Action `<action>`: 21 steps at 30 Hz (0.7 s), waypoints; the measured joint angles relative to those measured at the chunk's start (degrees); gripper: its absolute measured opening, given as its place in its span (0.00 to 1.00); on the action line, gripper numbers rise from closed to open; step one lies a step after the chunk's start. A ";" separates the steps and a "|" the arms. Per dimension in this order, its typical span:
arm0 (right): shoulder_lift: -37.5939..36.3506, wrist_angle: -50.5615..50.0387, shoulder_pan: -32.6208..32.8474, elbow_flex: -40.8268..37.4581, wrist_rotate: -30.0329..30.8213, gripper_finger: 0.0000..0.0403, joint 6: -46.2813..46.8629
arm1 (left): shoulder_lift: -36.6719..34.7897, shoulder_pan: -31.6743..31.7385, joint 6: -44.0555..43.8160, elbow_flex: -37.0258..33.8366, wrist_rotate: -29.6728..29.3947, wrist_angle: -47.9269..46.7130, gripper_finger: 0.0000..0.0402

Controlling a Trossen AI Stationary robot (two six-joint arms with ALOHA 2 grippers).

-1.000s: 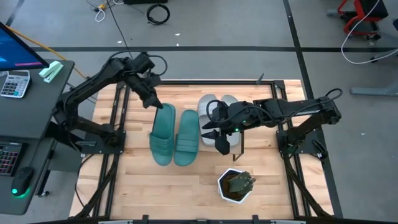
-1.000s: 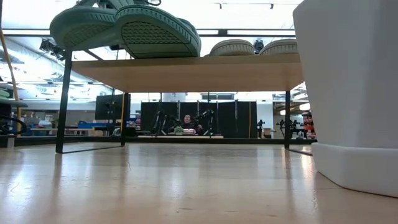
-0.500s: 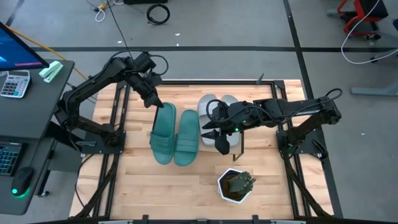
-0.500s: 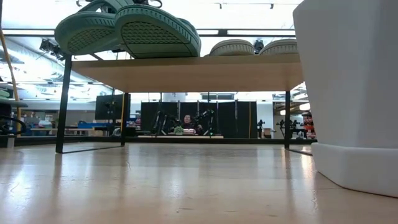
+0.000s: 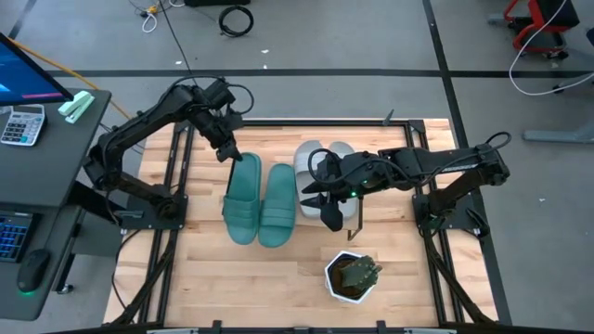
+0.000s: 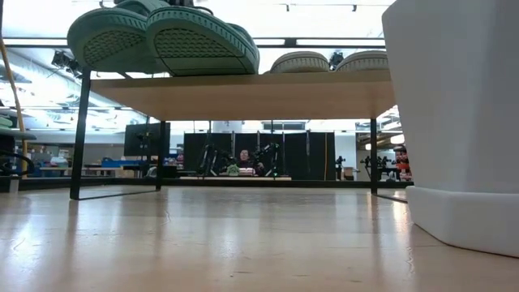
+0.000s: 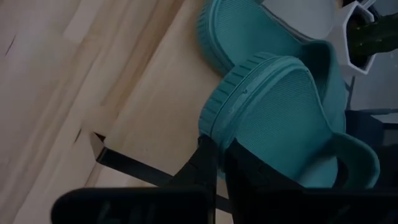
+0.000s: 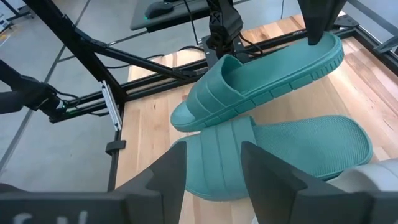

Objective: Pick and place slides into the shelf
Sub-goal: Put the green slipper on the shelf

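The left claw (image 5: 231, 154) is clamped on the heel rim of one teal slide (image 5: 243, 197), near the far left corner of the shelf (image 6: 243, 91). In the right wrist view that slide (image 8: 261, 78) hangs tilted, its heel raised, above the second teal slide (image 8: 273, 155) lying flat beside it. From the low view, both ribbed teal soles jut past the shelf's near edge. Further right, the two grey slides (image 5: 327, 181) sit side by side on the board, partly covered by the right arm. The right claw (image 5: 327, 202) hovers over them with its fingers (image 8: 166, 180) apart, apparently gripping nothing, though the overhead view is poor there. A white hexagonal plant pot (image 5: 352, 276) stands on the wooden surface (image 5: 195, 278) toward its near right corner.
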 joint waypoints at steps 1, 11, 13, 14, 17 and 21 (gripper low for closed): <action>0.00 0.01 0.00 0.00 0.00 0.40 0.00 | 0.25 0.00 0.14 0.00 0.01 -0.01 0.04; 0.00 0.00 0.00 0.00 0.00 0.40 0.00 | 2.77 0.00 1.71 0.00 -0.02 -0.23 0.04; 0.00 0.02 0.00 0.00 0.00 0.40 0.00 | 3.42 0.00 1.76 0.00 -0.03 -0.27 0.04; 0.00 0.02 0.00 0.00 0.00 0.40 0.00 | 3.64 0.00 2.03 0.00 -0.05 -0.27 0.04; 0.00 0.02 -0.02 0.00 0.00 0.40 0.00 | 4.42 -0.19 3.22 0.00 0.03 -0.29 0.04; 0.00 0.02 -0.02 0.00 0.09 0.40 0.00 | 5.31 -0.22 3.96 0.00 0.05 -0.27 0.04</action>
